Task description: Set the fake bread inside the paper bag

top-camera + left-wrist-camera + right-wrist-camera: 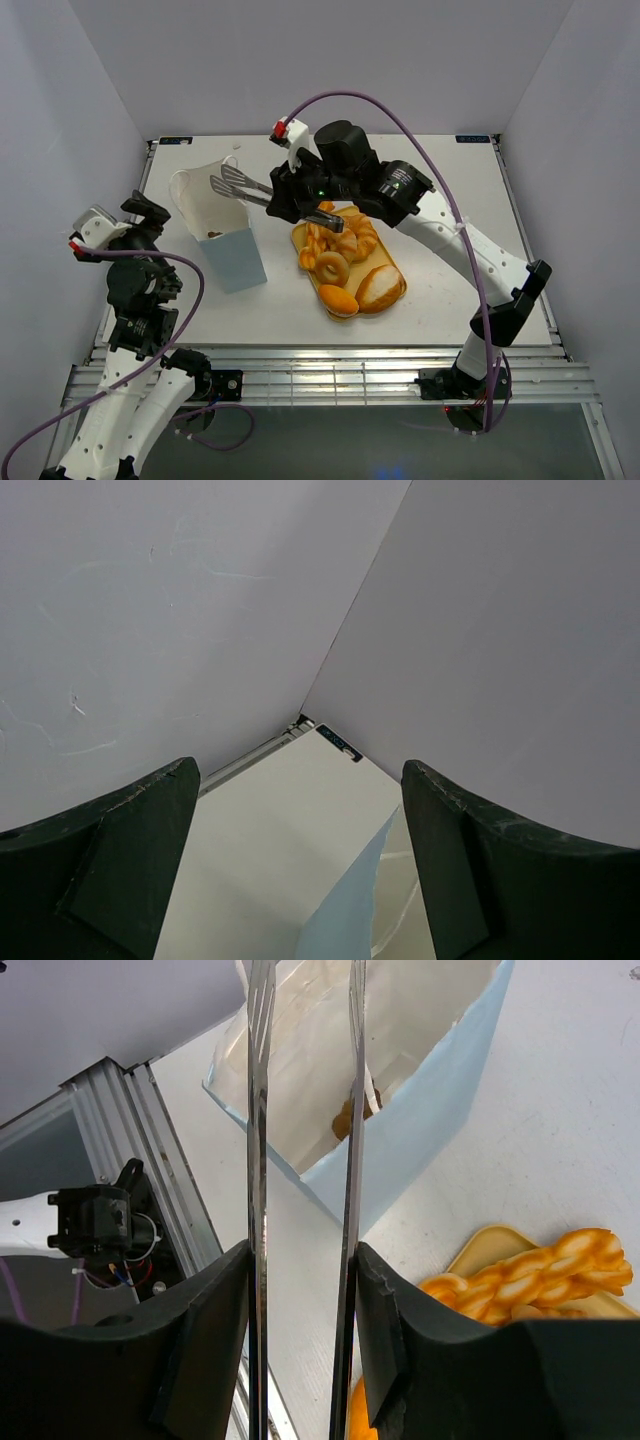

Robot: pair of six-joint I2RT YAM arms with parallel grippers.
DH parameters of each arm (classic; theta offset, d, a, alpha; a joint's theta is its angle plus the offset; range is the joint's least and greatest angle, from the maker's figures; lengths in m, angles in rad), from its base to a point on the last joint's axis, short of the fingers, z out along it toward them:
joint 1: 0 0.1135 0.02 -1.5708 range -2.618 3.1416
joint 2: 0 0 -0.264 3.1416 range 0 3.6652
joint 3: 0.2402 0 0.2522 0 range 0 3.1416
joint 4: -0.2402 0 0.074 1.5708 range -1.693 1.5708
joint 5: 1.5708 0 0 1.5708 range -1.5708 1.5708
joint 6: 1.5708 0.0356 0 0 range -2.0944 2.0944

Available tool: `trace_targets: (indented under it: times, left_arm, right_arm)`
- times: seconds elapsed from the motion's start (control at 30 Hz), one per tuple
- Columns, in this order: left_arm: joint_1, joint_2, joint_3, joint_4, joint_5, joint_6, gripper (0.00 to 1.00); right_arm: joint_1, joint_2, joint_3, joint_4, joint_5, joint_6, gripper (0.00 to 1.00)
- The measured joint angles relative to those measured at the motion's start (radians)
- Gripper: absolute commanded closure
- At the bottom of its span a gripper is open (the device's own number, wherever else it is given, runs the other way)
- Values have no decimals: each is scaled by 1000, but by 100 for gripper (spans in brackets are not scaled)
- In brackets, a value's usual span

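The white tabletop [420, 300] fills the scene, its near edge cut off by the rail where both bases sit. The right arm [490, 255] rises from the near right, bends at the elbow and reaches left across the middle. Its dark wrist covers the far end of the yellow tray [470, 1245].

The left arm [140, 300] is folded up at the near left, wrist tipped back. Its camera shows mostly walls and just one pale-blue corner of the bag. The left hand [148, 212] is spread wide, nothing between the fingers.

The paper bag [235, 260] stands upright left of centre, mouth open, just left of the tray.

The fake bread [345, 260] lies heaped on the tray: a ring doughnut [330, 265] and oval rolls [380, 285] on the near side, with a braided twist [530, 1270] almost wholly in the wrist view.

The right hand [302, 1260] grips metal tongs [240, 185], a finger pressed on each arm. The blades sit slightly apart over the bag's mouth, their tips out of frame in the wrist view.

One small brownish piece [345, 1118] is down inside the bag, half hidden behind a tong blade and hard to make out.
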State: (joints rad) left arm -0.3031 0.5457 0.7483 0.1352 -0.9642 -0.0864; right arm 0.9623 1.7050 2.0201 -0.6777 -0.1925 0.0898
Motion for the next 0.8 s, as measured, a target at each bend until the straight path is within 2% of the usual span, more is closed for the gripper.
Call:
trace_targets:
  times: [0.17,0.37,0.63,0.8]
  left_arm:
    - [0,5,0,-2,5,0,8]
    - [0,18,0,-5,11,-1,8]
    - [0,41,0,-28,29,-15,8]
    - [0,62,1,-53,48,-37,8]
  right_arm:
    - [0,-41,-18,-3,3,3,52]
    - [0,-206,-111,-1,8,11,53]
    - [0,-526,-501,54,49,51,53]
    - [0,-646,-715,48,108,82,53]
